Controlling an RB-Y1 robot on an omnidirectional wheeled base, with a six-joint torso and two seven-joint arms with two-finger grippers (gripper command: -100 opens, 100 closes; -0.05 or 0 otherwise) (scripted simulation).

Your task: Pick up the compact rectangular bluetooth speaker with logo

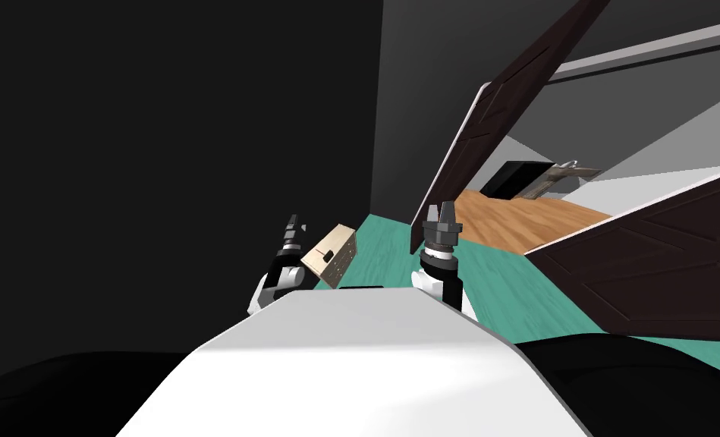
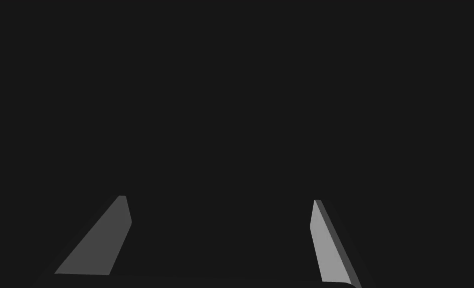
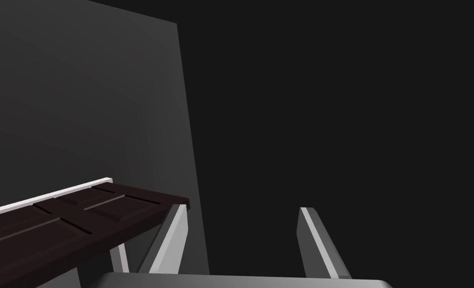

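Speaker not yet grasped — both tools released.
The speaker is likely the small black object on top of the tan chest of drawers seen tilted just beside the left tool (image 1: 293,224), at the edge of the teal floor (image 1: 385,254). The left tool's blades are spread, nothing between them, so it is best turned toward the speaker and squared on its narrow sides before closing. The right tool (image 1: 440,214) is likewise spread and empty — a dark panelled door (image 3: 71,220) lies beside it.
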